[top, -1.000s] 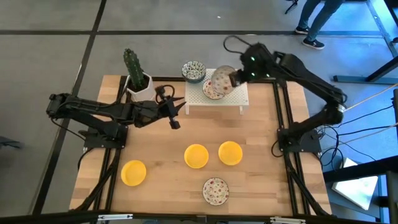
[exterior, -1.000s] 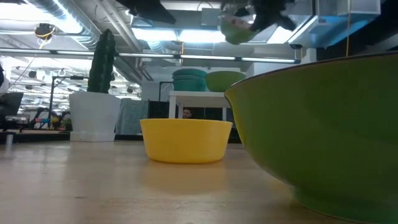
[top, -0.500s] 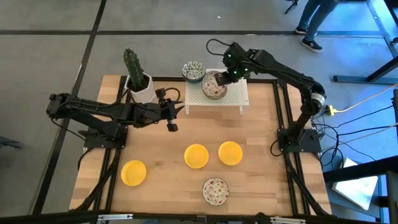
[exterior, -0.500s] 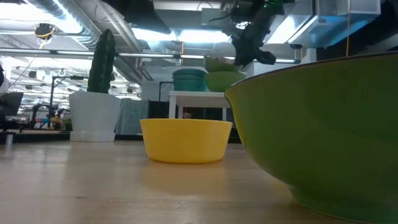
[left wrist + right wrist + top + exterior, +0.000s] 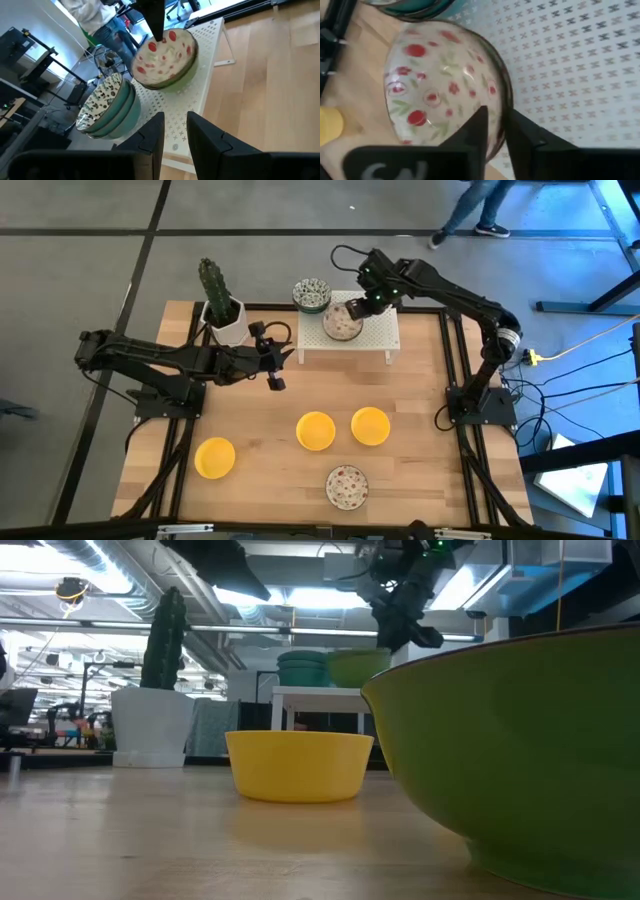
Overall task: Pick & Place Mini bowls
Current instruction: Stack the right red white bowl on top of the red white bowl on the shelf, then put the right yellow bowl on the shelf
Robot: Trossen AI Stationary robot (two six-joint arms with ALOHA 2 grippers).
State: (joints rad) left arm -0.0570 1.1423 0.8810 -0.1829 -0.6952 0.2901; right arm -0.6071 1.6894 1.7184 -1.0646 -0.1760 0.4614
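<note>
A red floral bowl (image 5: 342, 322) sits mouth-up on the white perforated rack (image 5: 380, 332), toward the rack's cactus-side end, with my right gripper (image 5: 357, 308) opening at its rim: one finger inside, one outside, letting go of the wall, as the right wrist view shows (image 5: 495, 131). Being round, the bowl has no long axis; in the left wrist view (image 5: 163, 57) its mouth tips slightly toward that camera.

Against a second ago, the change is plain: the bowl was then held high and tilted above the rack; half a second ago it had come down onto the rack, and now it rests a touch lower and flatter, the right arm barely moved since.

Just beside it, on the rack's cactus-side corner, stands the stack of teal-speckled bowls (image 5: 311, 293), close enough that the two nearly touch in the left wrist view (image 5: 107, 106). The white pot with the cactus (image 5: 222, 310) is farther along that same side.

My left gripper (image 5: 274, 367) hangs over the table in front of the rack, between it and the cactus pot, fingers a narrow gap apart and holding nothing.

Well in front of the rack, three yellow bowls lie on the wood: two side by side (image 5: 316, 430) (image 5: 370, 425), one (image 5: 214, 457) off toward the left arm's side. A second floral bowl (image 5: 346, 486) sits nearest the front edge and fills the low view's right side (image 5: 520, 760), hiding much of the rack there. A person (image 5: 470, 210) walks the floor beyond the table.
</note>
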